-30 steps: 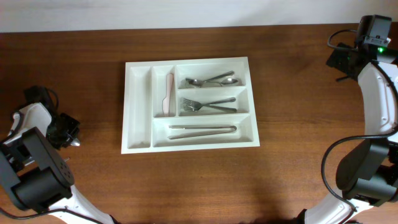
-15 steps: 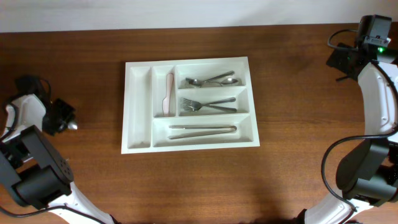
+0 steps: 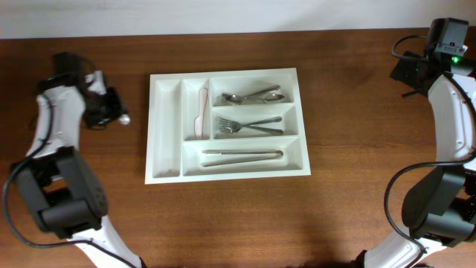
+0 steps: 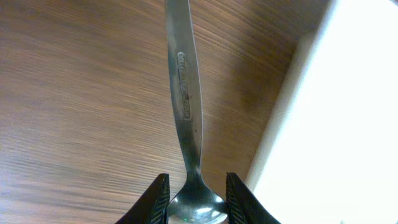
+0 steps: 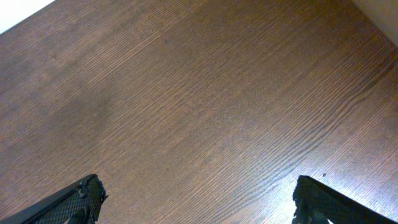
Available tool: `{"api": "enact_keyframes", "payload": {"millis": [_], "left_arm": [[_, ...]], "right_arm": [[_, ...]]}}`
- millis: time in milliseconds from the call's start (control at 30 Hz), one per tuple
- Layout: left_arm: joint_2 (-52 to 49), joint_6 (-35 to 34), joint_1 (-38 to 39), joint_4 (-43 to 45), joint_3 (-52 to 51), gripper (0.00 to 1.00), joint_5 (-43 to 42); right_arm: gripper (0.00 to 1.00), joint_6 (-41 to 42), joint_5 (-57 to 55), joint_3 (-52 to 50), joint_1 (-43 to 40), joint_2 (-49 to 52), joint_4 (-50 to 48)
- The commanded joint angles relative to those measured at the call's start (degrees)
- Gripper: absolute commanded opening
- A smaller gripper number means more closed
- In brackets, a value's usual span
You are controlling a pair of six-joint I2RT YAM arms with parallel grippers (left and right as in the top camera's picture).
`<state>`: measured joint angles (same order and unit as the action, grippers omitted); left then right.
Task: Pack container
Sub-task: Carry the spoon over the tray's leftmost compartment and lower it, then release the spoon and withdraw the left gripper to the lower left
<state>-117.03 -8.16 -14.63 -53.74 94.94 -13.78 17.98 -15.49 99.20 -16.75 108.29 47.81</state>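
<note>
Five compartments in the white container (image 3: 166,126), sitting mid-bench (image 3: 335,216); I see spoons (image 3: 253,96), forks (image 3: 249,125) and a pale knife (image 3: 201,115) inside. Just left of its far-left corner, my left end effector (image 4: 196,199) is clamped on a loose spoon (image 4: 186,106) by the bowl, handle sticking out ahead. Right end effector (image 5: 199,196) gapes wide over the far right corner, holding nothing.

Soft, even lighting. In the left wrist view the container (image 4: 348,124) blows out white; the wood (image 4: 74,112) beside it is blurred.
</note>
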Motion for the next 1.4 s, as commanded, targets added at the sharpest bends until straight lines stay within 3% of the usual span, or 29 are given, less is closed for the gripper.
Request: {"api": "enact_keyframes", "payload": {"millis": [0,233,400,467,600,700,867,1133,1367], "left_arm": [[-0.4,3.6,5.0,-1.3,1.2,0.04,-1.0],[-0.4,3.6,13.2,-2.1,1.2,0.04,7.9],[-0.4,4.7,15.1,-2.5,0.8,0.05,9.4],[-0.4,4.6,15.2,-2.7,0.8,0.17,9.3],[-0.4,4.7,15.2,-3.9,0.8,0.61,9.3],[-0.4,4.7,15.2,-5.7,0.8,0.77,9.4],[-0.4,4.3,15.2,-8.9,0.8,0.82,9.5],[0.6,-4.8,15.1,-14.4,0.8,0.82,18.9],[7.4,-10.3,10.9,-17.0,0.7,0.82,19.6]], "right_arm": [[0.99,0.0,-0.1,0.3,-0.2,-0.2,0.0],[0.99,0.0,-0.1,0.3,-0.2,-0.2,0.0],[0.99,0.0,-0.1,0.3,-0.2,-0.2,0.0],[0.99,0.0,-0.1,0.3,-0.2,-0.2,0.0],[0.99,0.0,-0.1,0.3,-0.2,-0.2,0.0],[0.99,0.0,-0.1,0.3,-0.2,-0.2,0.0],[0.99,0.0,-0.1,0.3,-0.2,-0.2,0.0],[0.99,0.0,-0.1,0.3,-0.2,-0.2,0.0],[0.99,0.0,-0.1,0.3,-0.2,-0.2,0.0]]}}
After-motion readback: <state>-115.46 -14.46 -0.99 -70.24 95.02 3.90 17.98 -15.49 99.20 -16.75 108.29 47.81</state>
